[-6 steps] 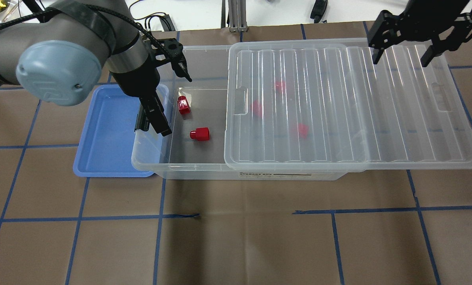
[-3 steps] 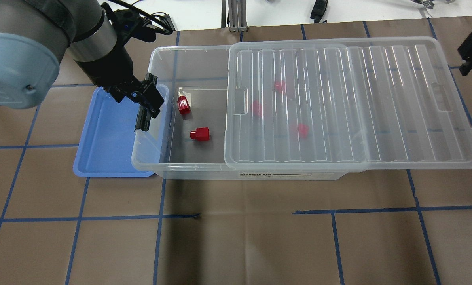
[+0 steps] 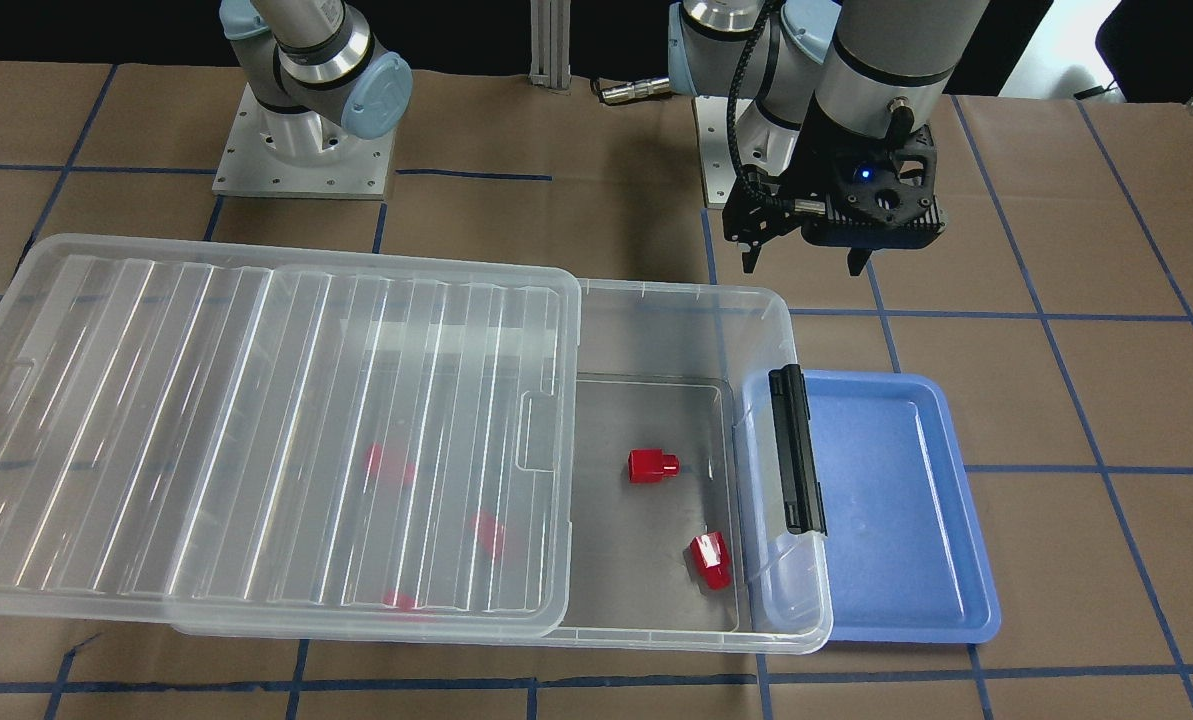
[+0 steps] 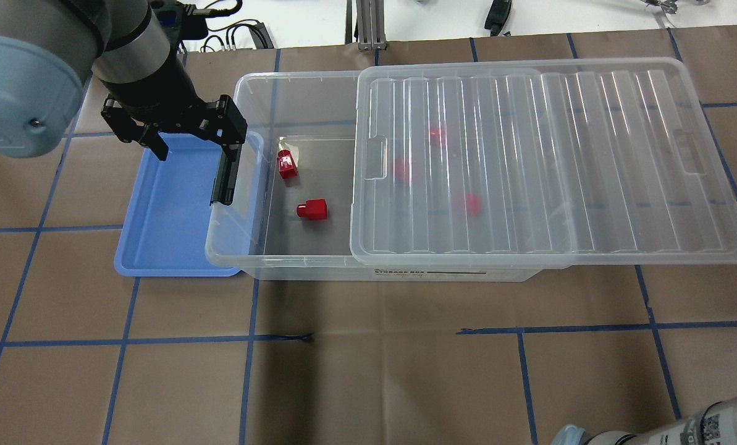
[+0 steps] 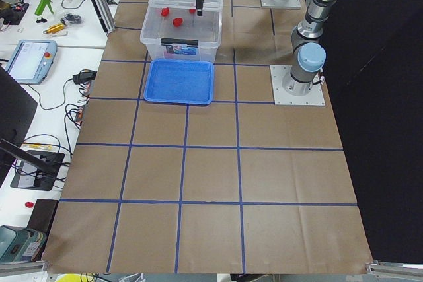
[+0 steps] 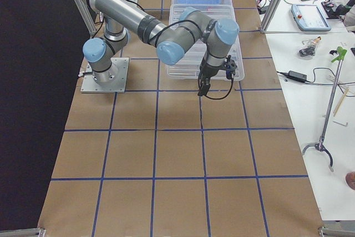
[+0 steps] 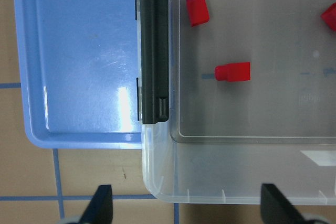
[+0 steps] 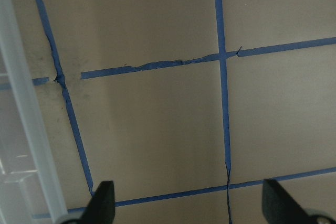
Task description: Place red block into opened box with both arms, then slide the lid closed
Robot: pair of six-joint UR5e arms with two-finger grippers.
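— Where does everything sit?
— Your counter [image 4: 405, 371] carries the box [image 4: 306, 272] lengthwise, near the edge opposite the robot. The lid [image 4: 529, 161] covers most of it and overhangs the end on the robot's right. The latch end is uncovered and overlaps the blue tray [image 4: 158, 216].
— And the tools?
— Your left tool [image 4: 194, 147] hangs wide and empty above the tray, beside the latch. Your right tool [image 8: 189, 205], also wide and empty, is over bare counter just past the lid's overhanging end.
— The red block [image 4: 312, 209]?
— Already on the box floor in the uncovered part, near a faceted red piece [image 4: 286, 165]. So I judge that closing is what is left.
— What can go wrong?
— Push the lid off-centre and it may skew and jam on the rim. Push hard with the box unbraced and the whole box may ride over the tray. Keep your left tool out of the lid's path, or the two collide.
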